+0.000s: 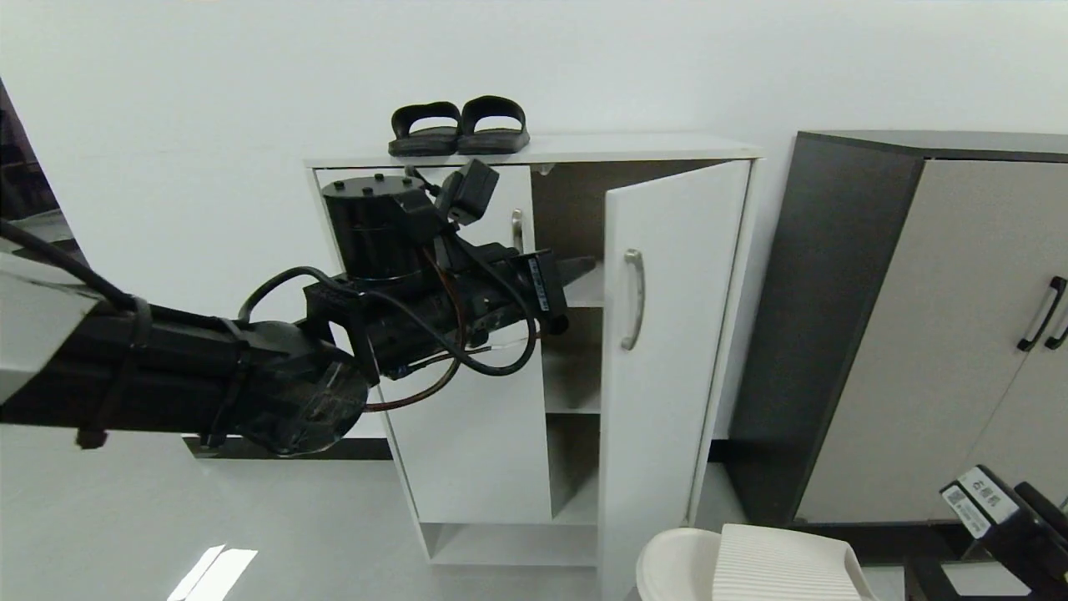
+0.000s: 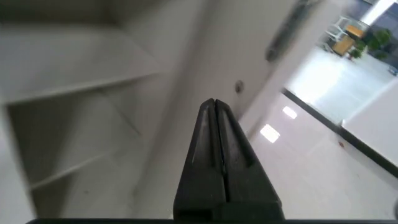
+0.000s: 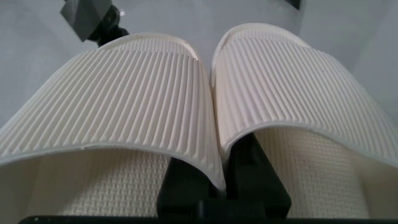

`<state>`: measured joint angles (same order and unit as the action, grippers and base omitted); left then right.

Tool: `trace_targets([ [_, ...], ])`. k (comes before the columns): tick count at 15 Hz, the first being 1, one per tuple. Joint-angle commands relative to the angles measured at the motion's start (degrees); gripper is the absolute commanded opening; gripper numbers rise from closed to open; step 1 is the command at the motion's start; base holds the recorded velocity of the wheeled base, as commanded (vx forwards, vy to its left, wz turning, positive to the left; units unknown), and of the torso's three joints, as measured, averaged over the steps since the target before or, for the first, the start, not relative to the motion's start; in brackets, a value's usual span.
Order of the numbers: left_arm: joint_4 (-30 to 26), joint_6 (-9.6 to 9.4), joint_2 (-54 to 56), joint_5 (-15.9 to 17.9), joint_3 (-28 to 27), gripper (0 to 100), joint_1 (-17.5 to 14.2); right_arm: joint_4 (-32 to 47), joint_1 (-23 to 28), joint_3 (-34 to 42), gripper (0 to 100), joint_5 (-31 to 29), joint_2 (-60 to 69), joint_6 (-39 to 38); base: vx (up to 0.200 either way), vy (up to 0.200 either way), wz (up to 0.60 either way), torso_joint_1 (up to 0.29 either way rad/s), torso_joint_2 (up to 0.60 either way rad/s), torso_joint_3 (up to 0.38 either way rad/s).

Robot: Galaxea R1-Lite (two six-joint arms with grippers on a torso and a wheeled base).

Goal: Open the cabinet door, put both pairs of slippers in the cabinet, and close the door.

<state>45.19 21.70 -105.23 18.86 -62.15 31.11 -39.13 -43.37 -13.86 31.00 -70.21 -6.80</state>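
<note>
Nearest the robot, low in front of the cabinet [image 1: 534, 150] and off its open-door side, the cream slippers [image 1: 755, 563] ride in the right gripper [image 3: 222, 180]. Its fingers [image 3: 186, 190] pinch the two inner walls where the pair meets, with the ribbed straps arching up on either side. The pair looks like light, soft, springy foam. A hold on the touching inner walls takes both at once, but too slack a pinch could let one slide free, and the unsupported ends may droop and catch a shelf edge.

Farther in, the left gripper [image 1: 580, 270] sits at the cabinet's opening, level with its upper shelf, fingers pressed together on nothing. The right-hand door [image 1: 659, 376] stands part-way open, handle [image 1: 634, 299] facing outward, and the left-hand door [image 1: 476, 442] is shut. Shelves [image 1: 571, 411] show in the gap between them.

On the cabinet's top, toward its closed-door side, the black slippers [image 1: 459, 127] sit side by side. They are probably just as light and best taken where their straps meet.

Two things appear to stand in the way. The left arm lies across the cabinet's opening, and the door, not swung wide, narrows the entry for the cream pair. A dark grey cupboard [image 1: 834, 334] stands just beside the cabinet on its open-door side.
</note>
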Motion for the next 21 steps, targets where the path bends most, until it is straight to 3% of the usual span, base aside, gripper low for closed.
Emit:
trace_targets([
  [1, 0.16, 0.01, 2.13, -0.93, 1.24, 0, 0.97, -0.07, -0.22, 0.33, 0, -0.06, 0.42, 0.03, 0.000, 0.000, 0.00, 0.000, 0.00, 0.000],
  [2, 0.16, 0.01, 2.13, -1.10, 1.24, 0, 0.79, -0.07, -0.22, 0.33, 0, -0.06, 0.42, 0.03, 0.000, 0.000, 0.00, 0.000, 0.00, 0.000],
  [5, 0.07, 0.01, 6.44, -5.94, 6.60, 0, -5.89, -0.07, -0.04, -1.43, 0, -1.91, 0.07, -0.58, 0.000, 0.000, 0.00, 0.000, 0.00, 0.000],
  [7, -0.01, -0.69, 12.77, -9.45, 12.75, 0, -10.98, -0.07, -0.04, -3.45, 0, -6.57, -2.30, -0.76, 0.000, 0.000, 0.00, 0.000, 0.00, 0.000],
  [8, -0.28, -2.45, 16.90, -10.60, 16.62, 0, -14.06, -0.07, -0.13, -4.07, 0, -8.94, -3.27, -0.76, 0.000, 0.000, 0.00, 0.000, 0.00, 0.000],
  [9, -0.37, -6.14, 21.38, -12.18, 20.93, 0, -18.63, -0.07, -0.13, -4.33, 0, -10.08, -3.97, -0.76, 0.000, 0.000, 0.00, 0.000, 0.00, 0.000],
  [11, -0.28, -13.00, 29.56, -20.09, 31.03, 0, -28.30, 0.02, -0.13, -4.86, 0, -10.26, -4.06, -0.76, 0.000, 0.000, 0.00, 0.000, 0.00, 0.000],
  [12, -0.28, -13.96, 34.57, -22.11, 37.01, 0, -32.87, -0.07, -0.13, -4.95, 0, -10.35, -4.06, -0.76, 0.000, 0.000, 0.00, 0.000, 0.00, 0.000],
  [14, -0.37, -15.63, 43.79, -22.11, 47.47, 0, -41.04, 0.02, -0.13, -4.95, 0, -10.35, -3.80, -0.76, 0.000, 0.000, 0.00, 0.000, 0.00, 0.000],
  [15, -0.45, -16.43, 48.54, -22.02, 51.95, 0, -42.54, -0.07, -0.13, -4.95, 0, -10.35, -3.71, -0.67, 0.000, 0.000, 0.00, 0.000, 0.00, 0.000],
  [17, -0.89, -17.04, 55.83, -21.06, 58.10, 0, -42.45, 0.02, -0.13, -4.68, 0, -10.35, -3.27, -0.58, 0.000, 0.000, 0.00, 0.000, 0.00, 0.000],
  [19, -5.38, -17.57, 61.55, -22.02, 62.15, 0, -42.80, 0.02, -0.13, -4.51, 0, -10.35, -3.18, -0.40, 0.000, 0.000, 0.00, 0.000, 0.00, 0.000],
  [20, -12.32, -16.78, 65.94, -23.78, 62.15, 0, -42.80, 0.02, -0.13, -4.51, 0, -10.35, -3.18, -0.40, 0.000, 0.000, 0.00, 0.000, 0.00, 0.000],
  [21, -25.77, -17.66, 76.23, -24.22, 62.15, 0, -42.62, -0.07, -0.13, -4.33, 0, -10.35, -3.18, -0.40, 0.000, 0.000, 0.00, 0.000, 0.00, 0.000],
])
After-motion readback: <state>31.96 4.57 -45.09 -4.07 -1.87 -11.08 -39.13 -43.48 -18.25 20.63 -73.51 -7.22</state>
